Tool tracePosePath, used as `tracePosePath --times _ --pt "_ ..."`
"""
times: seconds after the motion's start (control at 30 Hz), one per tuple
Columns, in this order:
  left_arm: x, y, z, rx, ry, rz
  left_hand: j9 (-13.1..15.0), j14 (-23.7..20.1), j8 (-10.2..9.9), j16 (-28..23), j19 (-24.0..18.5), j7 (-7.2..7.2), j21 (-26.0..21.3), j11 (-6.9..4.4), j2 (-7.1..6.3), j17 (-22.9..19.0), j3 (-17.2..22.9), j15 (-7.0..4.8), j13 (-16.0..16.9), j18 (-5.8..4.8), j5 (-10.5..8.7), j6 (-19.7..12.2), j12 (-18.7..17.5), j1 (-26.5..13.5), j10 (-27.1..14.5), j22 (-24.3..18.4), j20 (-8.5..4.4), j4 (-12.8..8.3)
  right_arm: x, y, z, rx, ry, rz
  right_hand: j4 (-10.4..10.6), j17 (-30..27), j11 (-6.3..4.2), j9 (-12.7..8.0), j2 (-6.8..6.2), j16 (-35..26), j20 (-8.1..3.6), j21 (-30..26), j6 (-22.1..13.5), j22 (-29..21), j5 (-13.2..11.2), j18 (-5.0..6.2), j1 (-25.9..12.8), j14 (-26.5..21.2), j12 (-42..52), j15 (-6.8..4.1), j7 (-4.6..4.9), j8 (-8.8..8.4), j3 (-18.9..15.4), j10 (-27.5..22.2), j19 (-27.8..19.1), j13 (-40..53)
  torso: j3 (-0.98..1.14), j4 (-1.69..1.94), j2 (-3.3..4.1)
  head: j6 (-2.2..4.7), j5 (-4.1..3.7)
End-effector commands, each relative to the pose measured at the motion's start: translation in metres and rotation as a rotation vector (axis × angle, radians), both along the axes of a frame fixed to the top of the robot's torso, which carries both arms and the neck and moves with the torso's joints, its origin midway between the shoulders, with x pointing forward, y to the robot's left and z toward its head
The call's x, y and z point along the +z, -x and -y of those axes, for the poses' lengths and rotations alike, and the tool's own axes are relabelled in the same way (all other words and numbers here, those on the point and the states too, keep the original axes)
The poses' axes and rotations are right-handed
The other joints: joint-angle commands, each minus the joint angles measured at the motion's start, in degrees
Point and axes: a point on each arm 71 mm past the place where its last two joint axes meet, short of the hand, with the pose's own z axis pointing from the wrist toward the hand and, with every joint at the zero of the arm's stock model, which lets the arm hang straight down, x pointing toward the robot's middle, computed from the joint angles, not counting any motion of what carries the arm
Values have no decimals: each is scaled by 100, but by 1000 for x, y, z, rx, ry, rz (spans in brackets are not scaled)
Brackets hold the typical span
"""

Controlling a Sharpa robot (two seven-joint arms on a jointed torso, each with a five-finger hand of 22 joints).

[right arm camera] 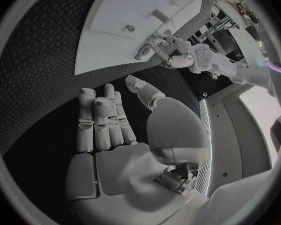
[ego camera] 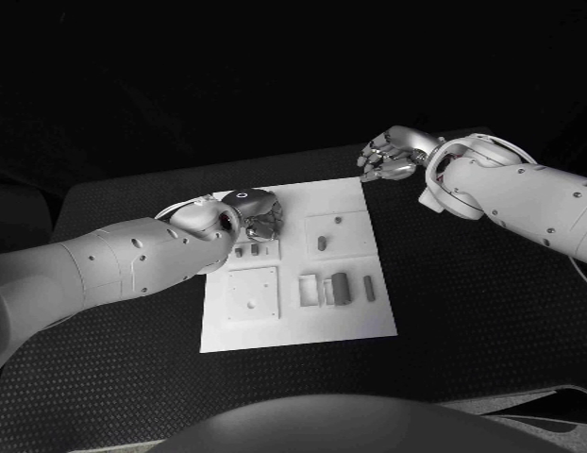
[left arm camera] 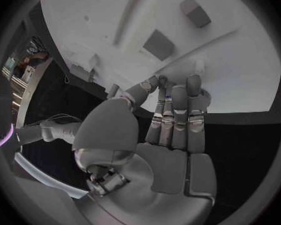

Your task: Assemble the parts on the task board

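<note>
— Parts [ego camera: 336, 289] on the task board [ego camera: 361, 326]: the grey pieces lie in a short row at the board's near middle, upright slabs side by side, their long axes running from me toward the far edge. Several more small pieces stand further up the board.

— Which of your hands is closer?

— My left hand [ego camera: 250, 213]. It hangs over the board's far left corner, fingers pointing down at the plate. From those fingertips the row of parts lies back toward me and off to the right, near but not touching. In the left wrist view my fingers [left arm camera: 178, 116] are straight, close together, with nothing between them and the thumb; two small blocks [left arm camera: 159, 44] sit on the board beyond the tips.

— And the right?

— My right hand [ego camera: 389, 159] is off the board, over black table [ego camera: 511, 321] just past the far right corner. Fingers look loosely curled in the head view; in the right wrist view they [right arm camera: 97, 117] are extended side by side, holding nothing. The parts are well apart from it, diagonally across the board.

— So the reach?

— My judgement: left hand takes it. It would swing toward me and right, then close across the short width of a slab, since the long axis runs along my line of reach. Nothing is assembled yet, by the look of it.
</note>
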Motion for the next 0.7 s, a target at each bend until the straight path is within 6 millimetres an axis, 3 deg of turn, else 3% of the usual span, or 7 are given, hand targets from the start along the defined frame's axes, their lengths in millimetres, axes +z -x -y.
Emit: tracePosePath --times 0.03,0.7 --pt "-9 2 -6 27 -46 -43 -4 30 6 30 44 -19 36 -23 -40 3 -121 5 -1 315 162 -17 -16 -126 43 127 18 -5 0 1 -1 13 -2 -5 32 -5 46 7 15 34 -33 -9 -40 104 35 266 -41 -52 -21 -6 91 16 -2 105 -2 7 0 1 0 1 3" --pt "-12 3 -6 15 -78 -74 -10 80 54 130 107 -61 116 -72 -178 46 -381 -43 53 338 182 -7 21 -166 158 131 -19 -14 0 1 -2 17 -3 -5 31 -6 46 8 16 34 -33 -10 -38 103 35 266 -40 -52 -21 -6 90 17 -1 106 -3 8 1 1 1 1 9"
